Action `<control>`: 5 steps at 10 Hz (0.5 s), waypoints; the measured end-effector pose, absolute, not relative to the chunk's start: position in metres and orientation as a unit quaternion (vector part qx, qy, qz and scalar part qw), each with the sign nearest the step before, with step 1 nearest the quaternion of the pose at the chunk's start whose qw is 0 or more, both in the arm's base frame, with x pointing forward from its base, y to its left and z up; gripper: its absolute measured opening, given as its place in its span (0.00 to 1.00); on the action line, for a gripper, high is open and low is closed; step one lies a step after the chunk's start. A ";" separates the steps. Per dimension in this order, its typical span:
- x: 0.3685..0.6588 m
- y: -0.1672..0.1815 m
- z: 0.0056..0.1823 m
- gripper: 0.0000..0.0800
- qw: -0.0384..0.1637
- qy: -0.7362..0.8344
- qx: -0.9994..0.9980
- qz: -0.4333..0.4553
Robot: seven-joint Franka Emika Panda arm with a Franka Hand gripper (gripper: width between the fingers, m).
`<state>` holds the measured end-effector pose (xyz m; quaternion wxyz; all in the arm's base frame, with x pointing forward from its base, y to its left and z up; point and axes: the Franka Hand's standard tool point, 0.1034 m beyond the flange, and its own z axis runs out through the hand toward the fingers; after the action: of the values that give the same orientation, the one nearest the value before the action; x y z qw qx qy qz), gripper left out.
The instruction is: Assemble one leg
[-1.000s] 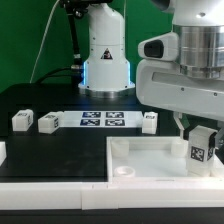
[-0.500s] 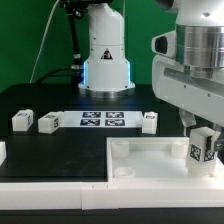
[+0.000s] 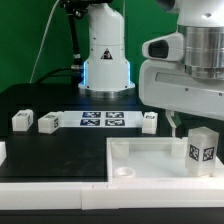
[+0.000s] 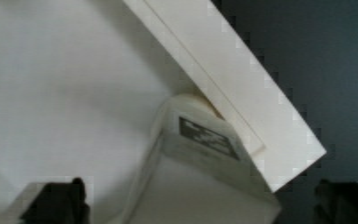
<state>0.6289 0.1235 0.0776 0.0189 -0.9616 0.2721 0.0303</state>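
Observation:
A white leg with a black-and-white marker on its front stands upright at the corner of the large white tray-like piece, at the exterior view's right. My gripper hangs just above it, open and holding nothing. In the wrist view the leg sits against the tray's raised rim. It lies between my two dark fingertips, which stand wide apart around my gripper's midpoint and do not touch it.
Three more white legs lie on the black table: two at the exterior view's left and one near the middle. The marker board lies between them. The arm's white base stands behind.
The fingers were closed around the leg before. Now they have let go and the hand is at the same height as before, leaving the leg standing at the tray's corner.

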 end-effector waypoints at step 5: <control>0.631 0.122 0.076 0.81 0.022 -0.019 -0.999 0.015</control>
<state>0.6309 0.1225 0.0763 0.0221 -0.9995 -0.0189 0.0149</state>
